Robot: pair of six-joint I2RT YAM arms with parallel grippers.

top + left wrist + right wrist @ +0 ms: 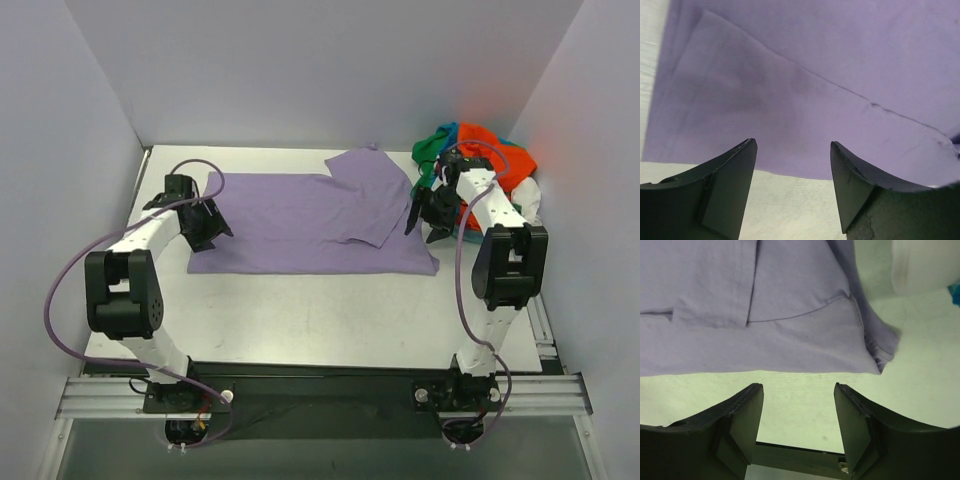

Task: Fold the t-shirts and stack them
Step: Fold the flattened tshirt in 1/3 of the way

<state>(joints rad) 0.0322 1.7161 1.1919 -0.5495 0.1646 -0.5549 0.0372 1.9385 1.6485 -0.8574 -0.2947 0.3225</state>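
A lavender t-shirt (290,225) lies spread flat mid-table, with one part (368,195) folded over its right half. My left gripper (207,226) hovers at the shirt's left edge, open and empty. In the left wrist view the purple cloth (805,85) fills the space beyond the gripper (793,145). My right gripper (427,214) stands open at the shirt's right edge, nothing between its fingers. The right wrist view shows the shirt's hem and corner (790,345) just past the gripper (798,387). Orange-red, green, teal and white t-shirts sit in a heap (482,152) at the back right.
White walls close in the table on the left, back and right. A metal rail (320,395) runs along the near edge by the arm bases. Purple cables (70,280) loop off both arms. Bare tabletop (320,310) lies in front of the lavender shirt.
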